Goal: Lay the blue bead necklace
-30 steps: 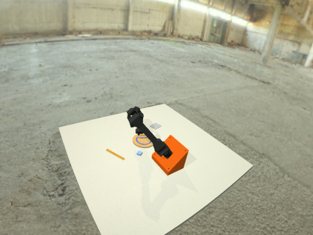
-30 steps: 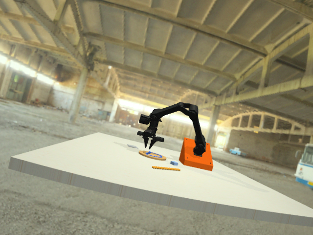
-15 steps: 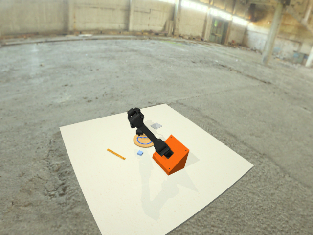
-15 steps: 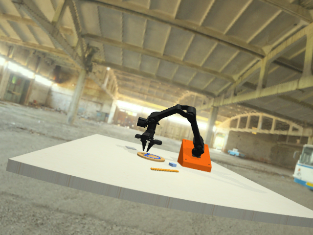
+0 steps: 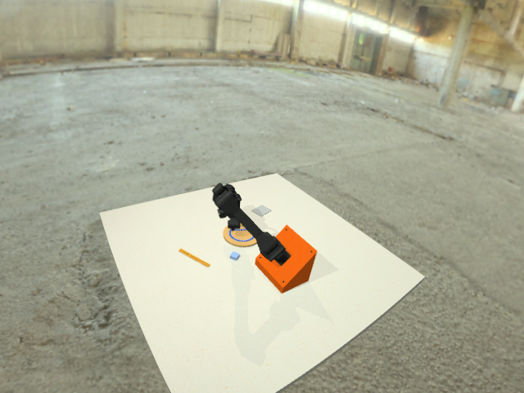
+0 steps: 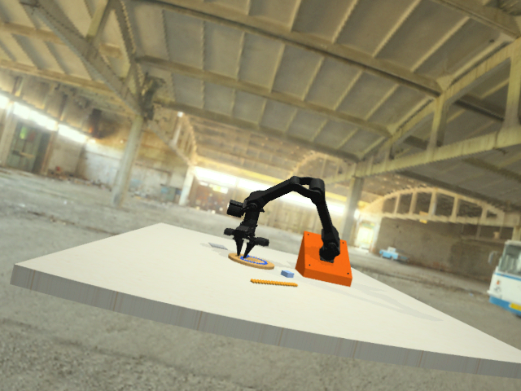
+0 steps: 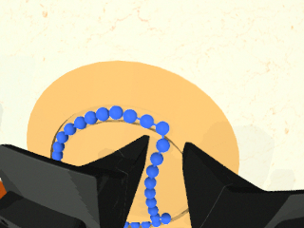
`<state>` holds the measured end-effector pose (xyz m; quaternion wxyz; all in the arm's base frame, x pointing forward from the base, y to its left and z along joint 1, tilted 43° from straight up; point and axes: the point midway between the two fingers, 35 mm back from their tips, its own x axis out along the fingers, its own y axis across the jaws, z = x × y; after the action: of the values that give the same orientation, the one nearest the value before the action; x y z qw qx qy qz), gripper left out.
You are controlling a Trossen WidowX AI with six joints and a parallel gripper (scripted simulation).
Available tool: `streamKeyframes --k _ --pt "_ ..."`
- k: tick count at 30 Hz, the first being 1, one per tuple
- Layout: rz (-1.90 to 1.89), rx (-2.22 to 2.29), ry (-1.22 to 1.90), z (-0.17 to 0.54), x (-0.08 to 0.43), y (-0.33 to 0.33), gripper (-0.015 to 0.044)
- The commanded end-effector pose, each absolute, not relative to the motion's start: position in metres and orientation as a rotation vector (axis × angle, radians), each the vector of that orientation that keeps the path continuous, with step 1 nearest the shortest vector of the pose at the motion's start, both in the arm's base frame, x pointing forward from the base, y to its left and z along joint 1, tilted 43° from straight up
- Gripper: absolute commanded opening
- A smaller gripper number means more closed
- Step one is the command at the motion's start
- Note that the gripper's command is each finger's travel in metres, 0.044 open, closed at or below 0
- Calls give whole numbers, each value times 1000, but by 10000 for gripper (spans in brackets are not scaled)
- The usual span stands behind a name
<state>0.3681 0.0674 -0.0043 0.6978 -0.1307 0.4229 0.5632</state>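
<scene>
The round tan bead board (image 5: 227,237) (image 6: 234,259) (image 7: 119,81) lies flat on the table. The blue bead necklace (image 5: 241,240) (image 6: 266,262) (image 7: 116,112) lies on it as a closed loop. In the wrist view its upper and left beads follow the groove, while its right side cuts inward in a nearly straight line, leaving the groove's right arc bare. My gripper (image 6: 242,256) (image 7: 166,144) is partly open, low over the board. Its fingers stand on either side of that inward stretch, with visible gaps beside the beads. The left finger hides part of the loop.
An orange bead strand (image 5: 193,257) (image 6: 273,283) lies on the table in front of the board. A small light-blue block (image 5: 234,255) (image 6: 287,274) lies between the board and my orange base (image 5: 295,254) (image 6: 343,271). A flat grey square (image 5: 261,210) (image 6: 216,245) lies beyond the board.
</scene>
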Motion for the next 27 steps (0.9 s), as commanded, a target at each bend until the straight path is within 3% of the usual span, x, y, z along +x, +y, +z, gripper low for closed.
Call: streamKeyframes --k 1,3,8,27 --pt "1260 -281 949 -7 366 70 120" --pt "1260 -281 949 -7 366 70 120" --pt "1257 -290 945 -5 367 68 0" --pt "1257 -290 945 -5 367 68 0"
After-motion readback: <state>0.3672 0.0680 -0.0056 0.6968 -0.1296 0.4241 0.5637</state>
